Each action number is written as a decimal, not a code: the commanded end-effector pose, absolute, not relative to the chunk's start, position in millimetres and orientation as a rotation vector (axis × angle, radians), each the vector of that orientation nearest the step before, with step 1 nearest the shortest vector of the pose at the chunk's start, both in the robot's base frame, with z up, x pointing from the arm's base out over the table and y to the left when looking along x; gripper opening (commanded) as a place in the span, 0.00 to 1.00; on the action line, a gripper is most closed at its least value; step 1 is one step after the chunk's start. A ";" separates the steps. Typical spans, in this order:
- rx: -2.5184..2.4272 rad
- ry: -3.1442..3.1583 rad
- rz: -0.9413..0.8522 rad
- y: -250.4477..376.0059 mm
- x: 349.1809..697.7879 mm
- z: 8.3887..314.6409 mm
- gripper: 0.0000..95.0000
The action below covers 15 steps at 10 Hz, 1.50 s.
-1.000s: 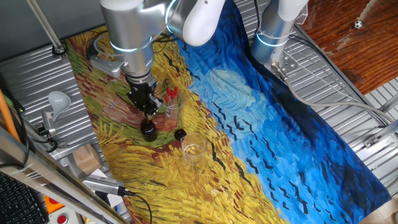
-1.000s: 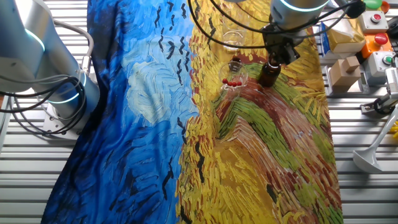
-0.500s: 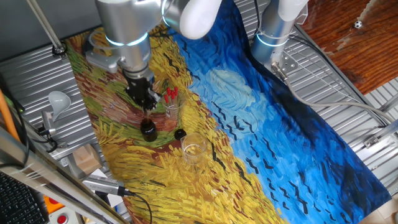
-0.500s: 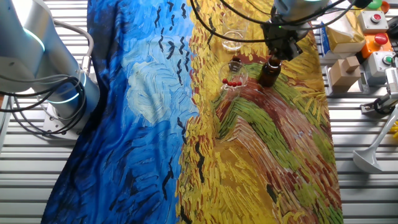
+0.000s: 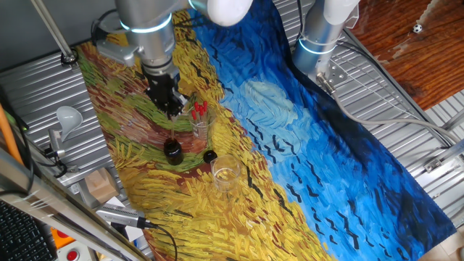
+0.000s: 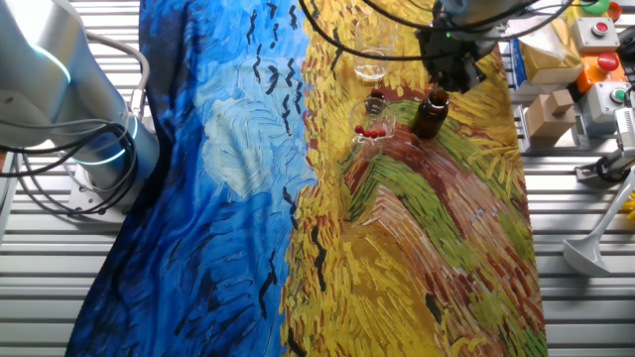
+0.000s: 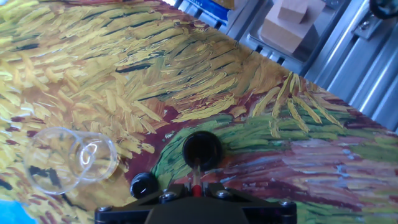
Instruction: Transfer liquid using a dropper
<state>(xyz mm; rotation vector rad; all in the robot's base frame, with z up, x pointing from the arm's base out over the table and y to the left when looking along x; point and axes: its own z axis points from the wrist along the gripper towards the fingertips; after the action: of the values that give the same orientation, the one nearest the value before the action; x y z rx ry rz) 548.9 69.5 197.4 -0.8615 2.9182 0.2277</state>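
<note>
In the hand view my gripper (image 7: 196, 190) is shut on the red bulb of the dropper (image 7: 197, 173). Its clear tube points down at the open mouth of a small black bottle (image 7: 202, 150). In the fixed views the gripper (image 5: 168, 109) hangs well above that bottle (image 5: 172, 151), apart from it. A clear glass (image 5: 200, 123) right of the gripper holds more red-bulbed droppers (image 5: 199, 109). The bottle's black cap (image 7: 143, 184) lies on the cloth beside the bottle.
An empty clear beaker (image 5: 225, 174) stands near the cap (image 5: 209, 155). A painted cloth (image 5: 290, 145) covers the table. A second robot base (image 5: 319, 36) stands at the far edge. Boxes and buttons (image 6: 595, 59) sit by the table's side.
The gripper has risen straight up from the black bottle with the dropper in it, leaving a gap above the bottle's mouth. Bottle, cap and glasses have stayed in place.
</note>
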 end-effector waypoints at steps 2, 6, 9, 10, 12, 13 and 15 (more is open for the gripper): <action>-0.868 2.918 0.237 66.5 547.6 202.1 0.00; -0.871 2.923 0.245 67.9 545.9 206.5 0.00; -0.858 2.928 0.246 71.1 544.2 212.8 0.00; -0.853 2.932 0.246 72.1 543.7 214.8 0.00; -0.841 2.939 0.248 75.5 542.4 220.7 0.00; -0.836 2.942 0.250 77.4 542.2 223.6 0.00; -0.823 2.954 0.255 82.8 542.5 231.2 0.00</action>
<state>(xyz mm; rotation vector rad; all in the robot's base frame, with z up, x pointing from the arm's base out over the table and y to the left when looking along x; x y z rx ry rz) 540.5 83.2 231.9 -0.8220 2.9566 0.2539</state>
